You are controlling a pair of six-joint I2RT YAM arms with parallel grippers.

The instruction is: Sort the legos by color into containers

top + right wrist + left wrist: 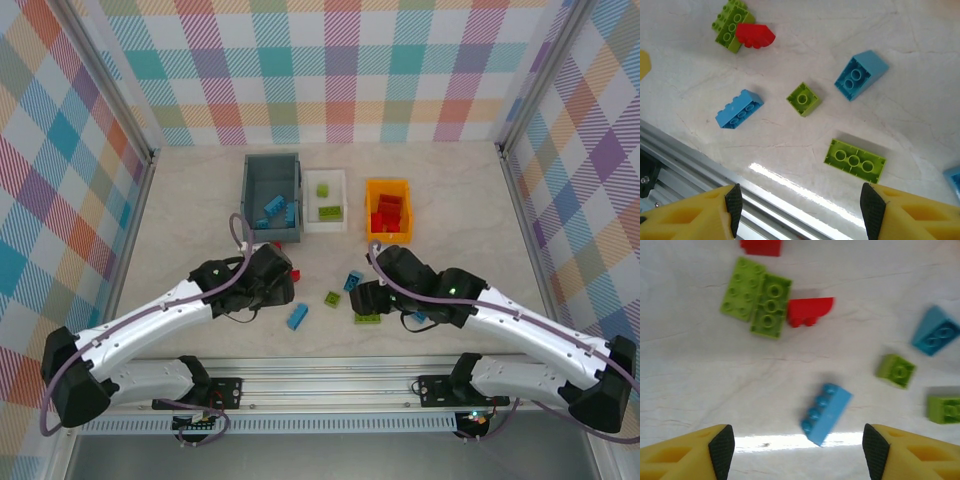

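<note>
- Top view: three bins stand in a row at the far middle of the table [200, 200]. The grey-blue bin [249, 195] holds blue bricks [278, 208], the white bin [311, 205] holds lime bricks [329, 211], and the orange bin [371, 215] holds red bricks [388, 215].
- Loose bricks lie on the table between the two arms, nearer their bases than the bins.
- Left wrist view: the left gripper [797, 450] has its fingers wide apart and grips nothing. A long blue brick [826, 412] lies slantwise just ahead of the gap.
- Same view, farther off: two lime plates [756, 302] lie side by side and touching, with a red rounded brick [810, 311] against them. From above, the left arm covers most of this cluster.
- Right wrist view: the right gripper [797, 210] has its fingers well apart and is empty. A lime three-stud brick [855, 161] lies ahead, toward the right finger.
- Beyond it: a small lime square [803, 99] and an upturned blue brick [860, 75], hollow side showing.
- Cut off: a lime piece [761, 246] at the top edge and a blue corner [954, 180] at the right edge.
- The brick count in the bins is hard to make out.
</note>
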